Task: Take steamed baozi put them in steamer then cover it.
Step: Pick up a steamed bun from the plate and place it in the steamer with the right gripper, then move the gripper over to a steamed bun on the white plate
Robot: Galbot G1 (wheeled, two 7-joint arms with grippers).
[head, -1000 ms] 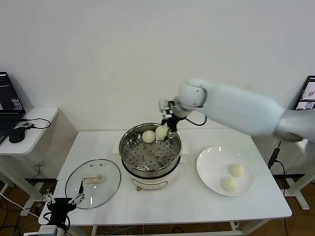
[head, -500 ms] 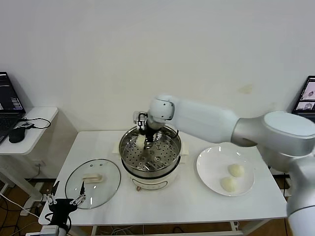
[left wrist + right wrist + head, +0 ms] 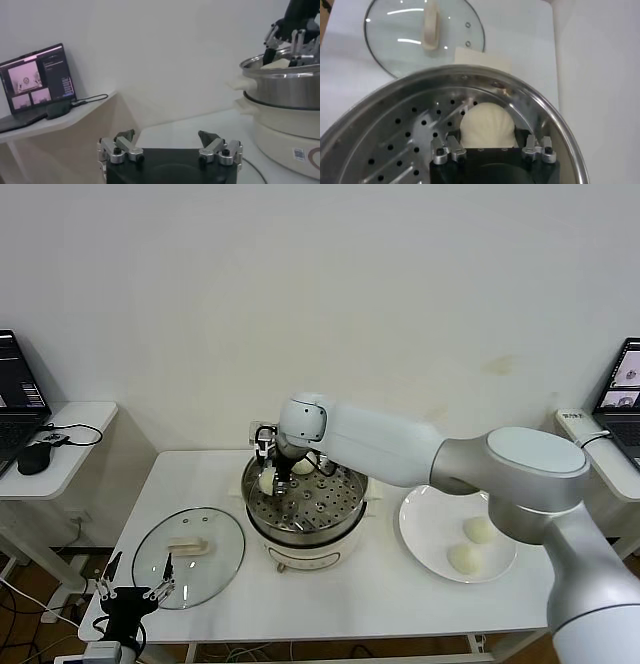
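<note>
The steamer (image 3: 345,522) stands mid-table, its perforated tray (image 3: 395,145) showing in the right wrist view. My right gripper (image 3: 268,475) reaches down into its far-left part. One baozi (image 3: 486,125) rests on the tray between the fingers, which stand open close beside it. A second baozi (image 3: 303,467) lies behind it in the steamer. Two more baozi (image 3: 480,530) (image 3: 463,558) sit on the white plate (image 3: 425,519). The glass cover (image 3: 188,556) lies flat, left of the steamer. My left gripper (image 3: 130,596) waits open and empty near the table's front left corner.
A side table at the left carries a laptop (image 3: 20,399) and a mouse (image 3: 35,456). Another laptop (image 3: 622,374) stands at the right edge. From the left wrist view the steamer (image 3: 285,92) rises to one side, with my right gripper above its rim.
My right arm swung left across the steamer and lowered the baozi onto the tray's far-left part. Its jaws have widened round the bun. The left arm has stayed put.
</note>
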